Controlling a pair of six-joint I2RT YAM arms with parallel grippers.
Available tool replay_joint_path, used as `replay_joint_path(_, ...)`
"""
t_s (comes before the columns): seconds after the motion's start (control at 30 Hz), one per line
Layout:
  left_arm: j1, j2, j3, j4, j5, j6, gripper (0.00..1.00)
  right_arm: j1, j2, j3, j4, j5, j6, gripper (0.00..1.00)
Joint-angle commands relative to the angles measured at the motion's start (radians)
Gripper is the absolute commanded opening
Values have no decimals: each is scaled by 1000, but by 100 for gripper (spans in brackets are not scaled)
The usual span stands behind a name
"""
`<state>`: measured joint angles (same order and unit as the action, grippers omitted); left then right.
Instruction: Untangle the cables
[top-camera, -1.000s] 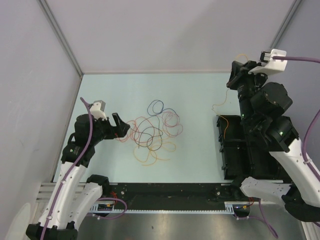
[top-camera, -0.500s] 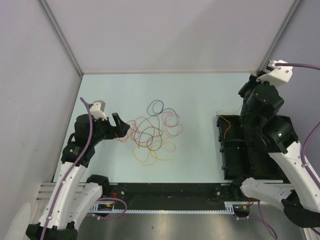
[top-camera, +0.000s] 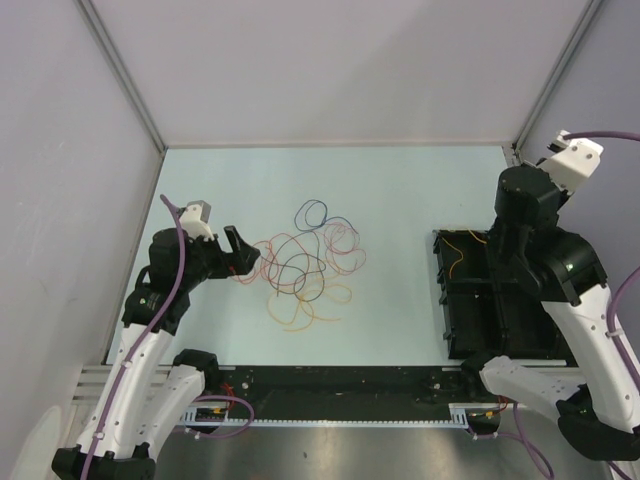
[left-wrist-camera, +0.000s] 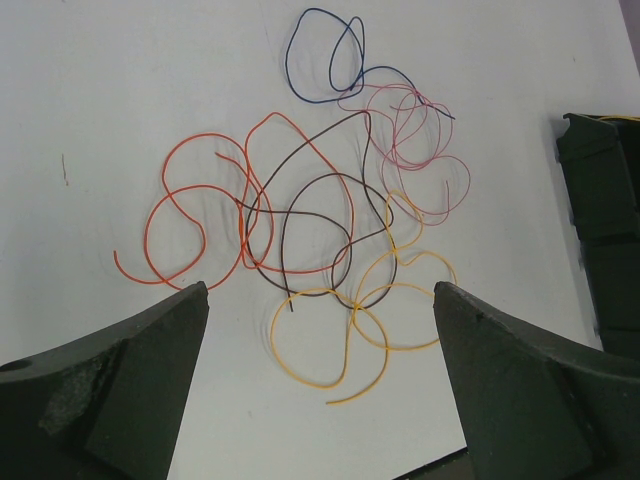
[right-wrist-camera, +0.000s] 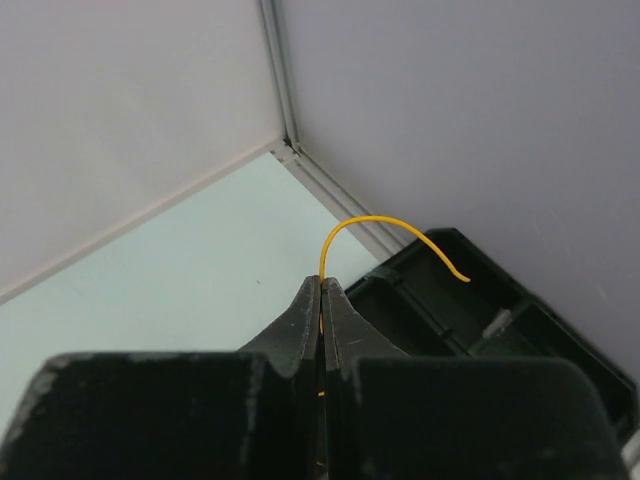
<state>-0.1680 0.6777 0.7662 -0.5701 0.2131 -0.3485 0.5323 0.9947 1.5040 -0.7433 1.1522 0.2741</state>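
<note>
Right jaws clamp yellow cable (right-wrist-camera: 380, 218) near black bin (right-wrist-camera: 470, 320); left jaws apart.

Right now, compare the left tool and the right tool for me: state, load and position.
The left tool is open, jaws spread wide; the right tool is shut. The left tool holds nothing; the right tool pinches a yellow cable. The left tool faces the tangle of cables; the right tool is near the black bin. Both are dark.
</note>
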Motion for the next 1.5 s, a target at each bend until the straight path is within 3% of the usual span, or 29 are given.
replay_joint_path(0.0, -2, -6, -1, 22, 8, 3, 100, -26, -44, 13, -160, 37, 119, 0)
replay_joint_path(0.3, -2, -9, -1, 24, 11, 5, 100, -164, 42, -27, -209, -184, 172, 0)
replay_joint_path(0.73, -2, -12, -1, 24, 8, 3, 100, -222, 176, -169, -5, -480, 194, 0)
replay_joint_path(1.47, -1, -18, 1, 27, 9, 6, 100, -302, 393, -396, 341, -729, 171, 0)
